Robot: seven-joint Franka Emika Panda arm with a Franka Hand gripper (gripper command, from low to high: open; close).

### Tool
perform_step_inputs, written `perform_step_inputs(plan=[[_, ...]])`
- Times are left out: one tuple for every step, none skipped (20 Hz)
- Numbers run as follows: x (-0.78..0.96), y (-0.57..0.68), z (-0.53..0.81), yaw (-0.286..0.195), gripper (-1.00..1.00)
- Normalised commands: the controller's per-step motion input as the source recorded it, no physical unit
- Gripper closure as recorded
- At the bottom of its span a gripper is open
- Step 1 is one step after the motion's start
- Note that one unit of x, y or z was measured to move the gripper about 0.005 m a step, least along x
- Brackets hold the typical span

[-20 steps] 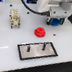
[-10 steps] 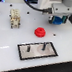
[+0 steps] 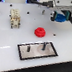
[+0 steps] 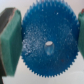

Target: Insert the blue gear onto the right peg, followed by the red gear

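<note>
Above the bench's far edge: gripper [image 3: 59, 18] pinching blue gear [image 4: 49, 46] | right peg [image 3: 43, 45] bare | red gear [image 3: 40, 31] mid-bench, untouched | both insertions pending.

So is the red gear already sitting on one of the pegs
No, the red gear lies on the white table, apart from the grey plate.
</note>
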Motion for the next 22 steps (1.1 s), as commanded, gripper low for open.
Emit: perform_step_inputs(plan=[[0.73, -0.25, 0.46, 0.000, 1.00], [0.67, -0.34, 0.44, 0.000, 1.00], [0.65, -0.37, 0.44, 0.000, 1.00], [0.65, -0.38, 0.43, 0.000, 1.00], [0.66, -0.38, 0.42, 0.000, 1.00], [0.65, -0.39, 0.42, 0.000, 1.00], [0.65, -0.39, 0.41, 0.000, 1.00], [0.65, -0.40, 0.35, 0.000, 1.00], [0.67, -0.39, 0.36, 0.000, 1.00], [0.67, -0.39, 0.37, 0.000, 1.00], [0.67, -0.39, 0.36, 0.000, 1.00], [0.68, -0.39, 0.35, 0.000, 1.00], [0.69, -0.39, 0.35, 0.000, 1.00], [0.71, -0.36, 0.34, 0.000, 1.00], [0.73, -0.34, 0.30, 0.000, 1.00], [0.76, -0.32, 0.21, 0.000, 1.00], [0.77, -0.32, 0.21, 0.000, 1.00], [0.78, -0.31, 0.21, 0.000, 1.00], [0.78, -0.30, 0.20, 0.000, 1.00], [0.78, -0.30, 0.21, 0.000, 1.00], [0.79, -0.30, 0.21, 0.000, 1.00], [0.80, -0.29, 0.22, 0.000, 1.00]])
